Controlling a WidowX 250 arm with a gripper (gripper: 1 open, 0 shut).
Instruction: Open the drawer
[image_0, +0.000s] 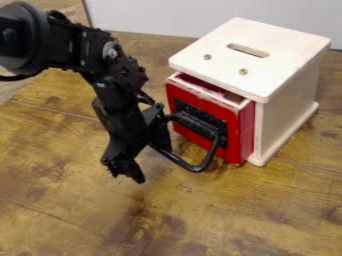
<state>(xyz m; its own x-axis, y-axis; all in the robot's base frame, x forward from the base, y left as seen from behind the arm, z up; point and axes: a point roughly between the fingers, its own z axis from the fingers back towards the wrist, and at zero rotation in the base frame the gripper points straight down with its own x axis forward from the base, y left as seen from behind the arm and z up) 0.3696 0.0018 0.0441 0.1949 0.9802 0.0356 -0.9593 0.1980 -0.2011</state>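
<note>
"Reaching down from the upper left, the black arm (83, 50) held its gripper (128, 168) beside the loop handle (201, 163). Was it open?"

"I couldn't tell; the fingers were too dark."

"And the red-fronted drawer (233, 115)?"

"It sat in the cream cube (283, 80), on the wooden table (60, 175)."

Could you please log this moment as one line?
gripper: beside handle | drawer: front at cube's near side | opening: cannot tell

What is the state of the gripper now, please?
Gripper: beside the drawer handle; whether it is open, closed or holding cannot be told.
</note>
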